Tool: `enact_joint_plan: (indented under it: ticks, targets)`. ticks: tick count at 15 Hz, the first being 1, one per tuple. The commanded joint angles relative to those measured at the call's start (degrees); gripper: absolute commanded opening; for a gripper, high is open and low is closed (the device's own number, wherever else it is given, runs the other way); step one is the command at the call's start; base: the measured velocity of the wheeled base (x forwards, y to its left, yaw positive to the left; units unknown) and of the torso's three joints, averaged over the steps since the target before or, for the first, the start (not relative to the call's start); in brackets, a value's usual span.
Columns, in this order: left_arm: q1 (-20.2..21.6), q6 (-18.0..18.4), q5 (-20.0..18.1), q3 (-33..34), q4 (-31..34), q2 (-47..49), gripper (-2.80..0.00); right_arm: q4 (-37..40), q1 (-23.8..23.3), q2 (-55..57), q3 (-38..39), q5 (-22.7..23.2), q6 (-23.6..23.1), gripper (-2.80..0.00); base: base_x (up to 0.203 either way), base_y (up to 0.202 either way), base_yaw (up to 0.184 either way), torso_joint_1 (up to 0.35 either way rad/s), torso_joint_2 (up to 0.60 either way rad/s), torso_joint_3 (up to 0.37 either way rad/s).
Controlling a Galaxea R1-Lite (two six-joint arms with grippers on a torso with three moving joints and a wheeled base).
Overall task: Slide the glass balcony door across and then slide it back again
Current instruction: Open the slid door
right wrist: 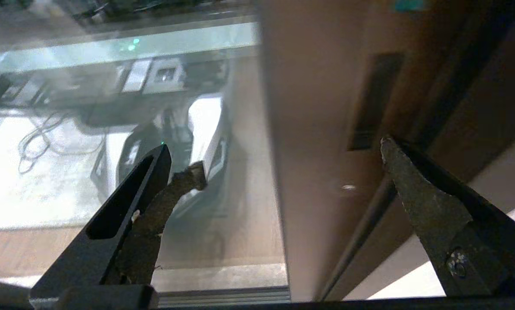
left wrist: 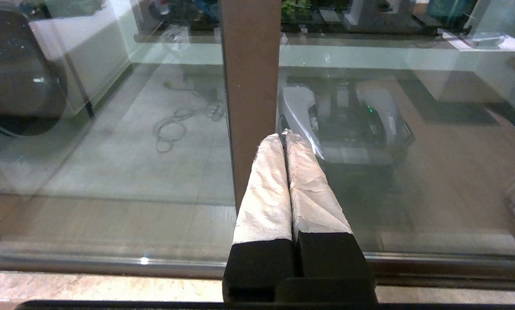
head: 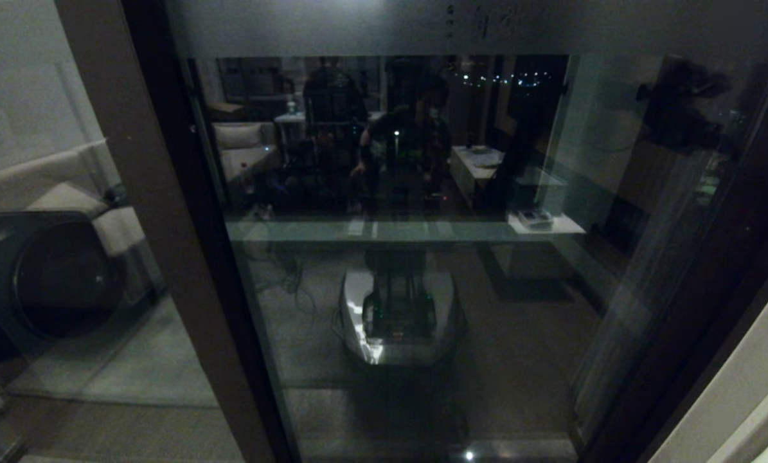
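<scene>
The glass balcony door [head: 422,270] fills your view ahead. Your right gripper [right wrist: 291,155] is spread wide, straddling the door stile near the recessed handle [right wrist: 373,99], touching nothing visibly. Your left gripper [left wrist: 285,137] is pressed together, empty, tips before the brown upright [left wrist: 251,86]. Reflections obscure the pane.

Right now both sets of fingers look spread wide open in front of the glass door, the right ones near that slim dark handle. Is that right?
Not quite. Only the right gripper is spread open, near the slim recessed handle on the glass balcony door. The left gripper has its fingers pressed together, pointing at the door's brown frame post, as the left wrist view shows.
</scene>
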Motion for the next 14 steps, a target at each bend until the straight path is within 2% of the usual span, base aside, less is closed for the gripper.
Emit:
enact_joint_plan:
  ticks: [1,14]
  targets:
    - [0.0,0.0,0.0,0.0,0.0,0.0,-2.80,0.0,-0.5,3.0,-2.0,0.2,0.1,0.00,0.000,0.000,0.000,0.000,0.00,0.000]
    - [0.0,0.0,0.0,0.0,0.0,0.0,-2.80,0.0,0.1,6.3,-3.9,0.5,0.5,0.00,0.000,0.000,0.000,0.000,0.00,0.000]
